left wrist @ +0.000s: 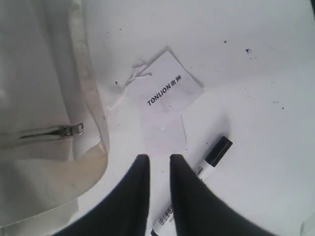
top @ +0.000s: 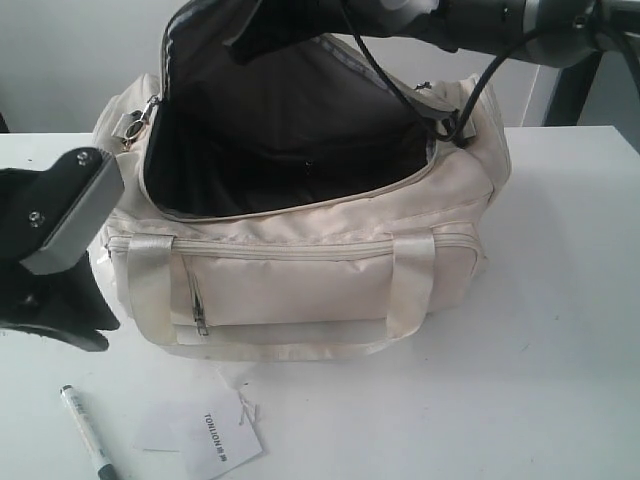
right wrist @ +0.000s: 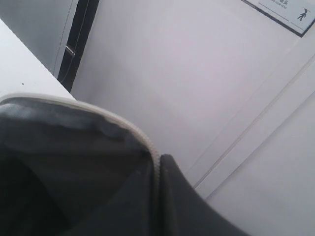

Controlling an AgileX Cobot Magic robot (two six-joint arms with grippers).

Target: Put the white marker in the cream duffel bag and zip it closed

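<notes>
Jaws of left gripper (left wrist: 158, 158) narrowly apart, nothing between them, hovering over white marker (left wrist: 209, 161); one finger hides part of barrel. Marker flat on table (top: 520, 380) near its left corner closest to exterior camera, just beside paper tag (left wrist: 167, 93), outside cream duffel bag (top: 300, 270). Right gripper (right wrist: 160, 164) pinched on bag's zipper-edged flap, holding it raised. Bag mid-table, top wide open, dark lining showing.

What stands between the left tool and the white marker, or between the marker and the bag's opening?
Nothing visible does. The white marker lies uncovered below the left tool; the paper tag lies beside it, not over it. The right tool holds up the flap of the cream duffel bag, so its top gapes open.
</notes>
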